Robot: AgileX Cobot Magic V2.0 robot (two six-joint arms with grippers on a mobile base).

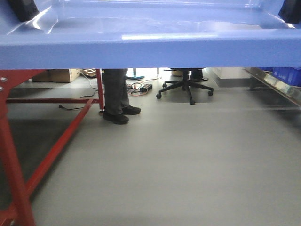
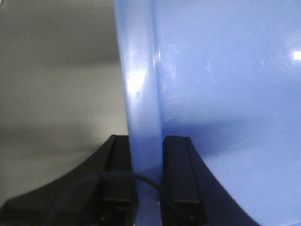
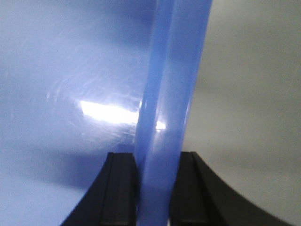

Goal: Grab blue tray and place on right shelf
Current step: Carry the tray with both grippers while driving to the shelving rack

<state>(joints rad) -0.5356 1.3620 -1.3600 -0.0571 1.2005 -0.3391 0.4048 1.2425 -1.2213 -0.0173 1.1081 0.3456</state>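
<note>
The blue tray hangs in the air across the whole top of the front view, its glossy long rim facing the camera. My left gripper holds its left end and my right gripper its right end. In the left wrist view the left gripper is shut on the tray's rim, with one black finger on each side. The right wrist view shows the right gripper shut on the opposite rim. The right shelf shows as a steel rail at the right edge, lower than the tray.
A red table frame stands at the left. A person's legs are behind it, with an office chair, floor cables and a cardboard box further back. Dark blue bins sit on the shelf. Grey floor lies ahead.
</note>
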